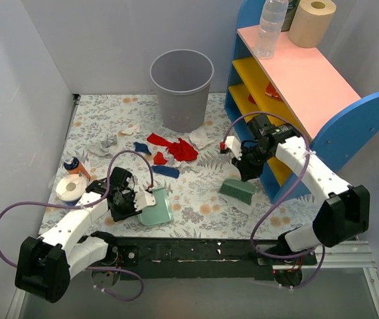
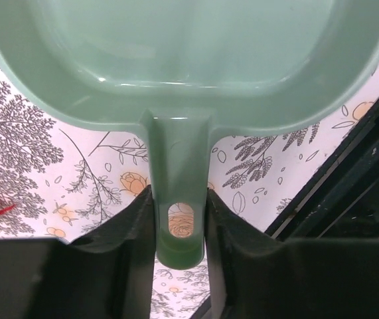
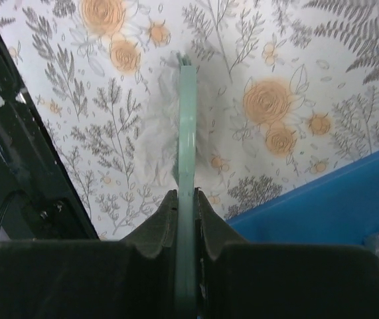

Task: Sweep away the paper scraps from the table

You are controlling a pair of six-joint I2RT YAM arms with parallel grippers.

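Your left gripper (image 2: 179, 199) clamps the mint-green dustpan (image 2: 176, 80) by its handle, lower left in the top view. Your right gripper (image 3: 186, 199) pinches the green hand brush (image 3: 187, 133), centre right. Red, blue and white paper scraps (image 1: 173, 150) litter the table (image 1: 202, 199) at centre, below the grey wastebasket (image 1: 181, 90).

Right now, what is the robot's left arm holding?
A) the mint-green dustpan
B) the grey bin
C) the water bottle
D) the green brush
A: the left end effector is closed on the handle of the mint-green dustpan.
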